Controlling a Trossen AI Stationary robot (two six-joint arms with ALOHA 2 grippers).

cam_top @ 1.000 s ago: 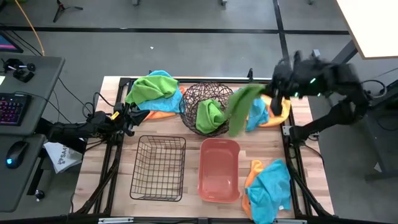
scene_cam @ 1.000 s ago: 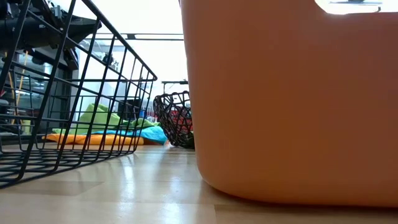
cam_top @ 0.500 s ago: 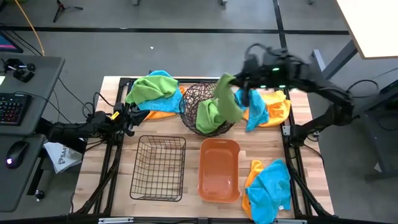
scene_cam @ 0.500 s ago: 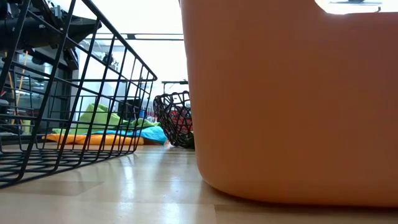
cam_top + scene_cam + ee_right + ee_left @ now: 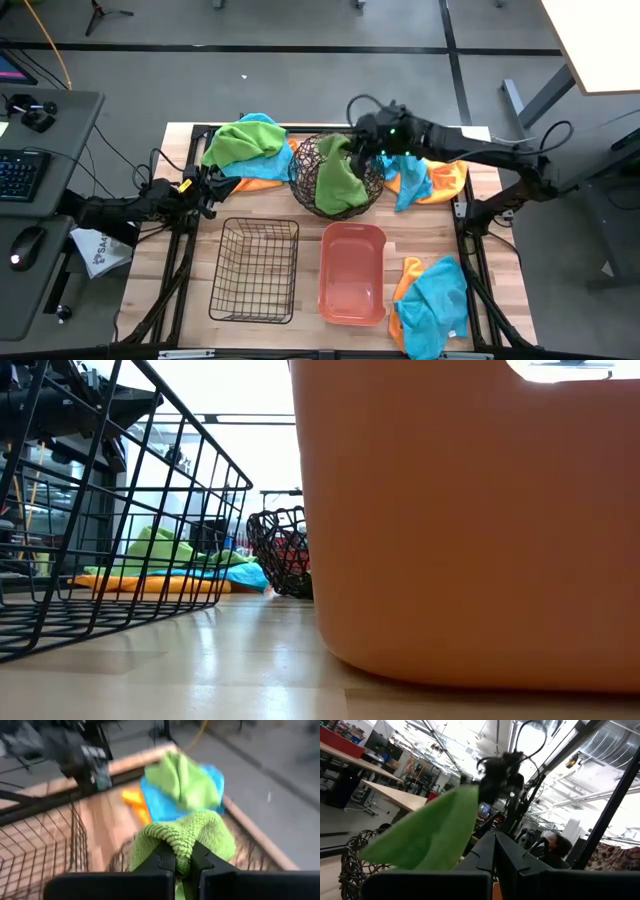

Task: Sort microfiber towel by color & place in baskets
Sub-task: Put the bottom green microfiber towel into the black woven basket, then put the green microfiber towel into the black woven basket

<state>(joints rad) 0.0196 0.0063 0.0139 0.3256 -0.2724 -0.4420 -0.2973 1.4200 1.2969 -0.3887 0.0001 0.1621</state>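
Swung in from the far right corner of the worktop (image 5: 190,305) over the last second, carrying the green towel (image 5: 338,180) across until it hangs over the round woven-wire bowl (image 5: 303,160). Right gripper (image 5: 183,861) pinched tight on a bunched fold of that green cloth, fingers (image 5: 165,861) nearly meeting through it in the right wrist view; gripper poised above the bowl's far right rim (image 5: 372,148). Directly beneath the fingers, the towel draping down into the bowl, already overlapping green cloth lying inside; release, by judgement, all that remains, with the drop straight down and nothing in the way. Just beside the bowl on the right, a blue and orange pile (image 5: 425,178); on the left, a green, blue and orange heap (image 5: 247,150). Nearer the front edge, the black wire-grid basket (image 5: 255,270) and the salmon plastic tub (image 5: 352,272), both without any cloth, and another blue and orange pile (image 5: 432,300) at the front right. Left gripper (image 5: 205,190) parked high at the left edge near the left heap, fingers pressed together on nothing, well apart from the bowl.
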